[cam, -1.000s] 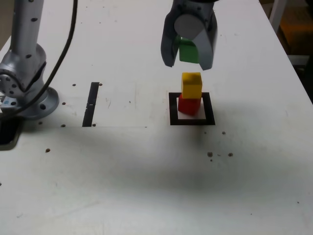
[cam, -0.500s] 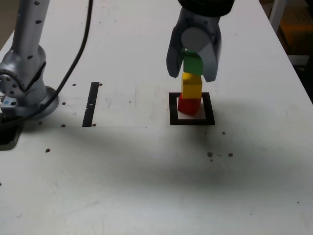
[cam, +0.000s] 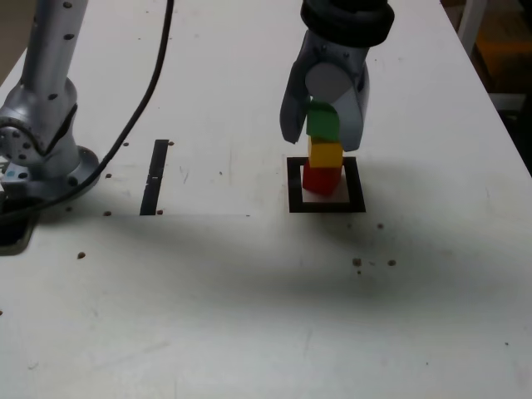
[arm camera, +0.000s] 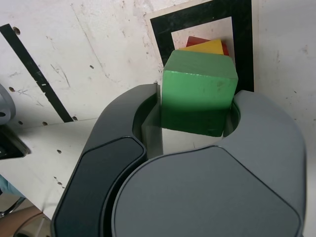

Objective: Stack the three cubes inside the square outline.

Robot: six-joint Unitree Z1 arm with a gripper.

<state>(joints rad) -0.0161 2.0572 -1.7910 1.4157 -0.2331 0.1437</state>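
Pincer [cam: 323,125] grips the green cube [cam: 322,123], directly above the yellow cube [cam: 325,154] on the red cube [cam: 321,178] inside the square outline [cam: 326,204]; only release remains.

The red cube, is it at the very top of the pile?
No, the red cube sits at the bottom, under the yellow cube, with the green cube uppermost.

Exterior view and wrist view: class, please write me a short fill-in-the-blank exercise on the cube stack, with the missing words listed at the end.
1. The gripper is shut on the ____ cube.
2. The yellow cube sits directly on the ____ cube.
3. The stack stands inside the black square outline, whose middle is ____.
4. In the exterior view, the thin black strip lies to the ____ of the outline.

Missing words: green; red; white; left
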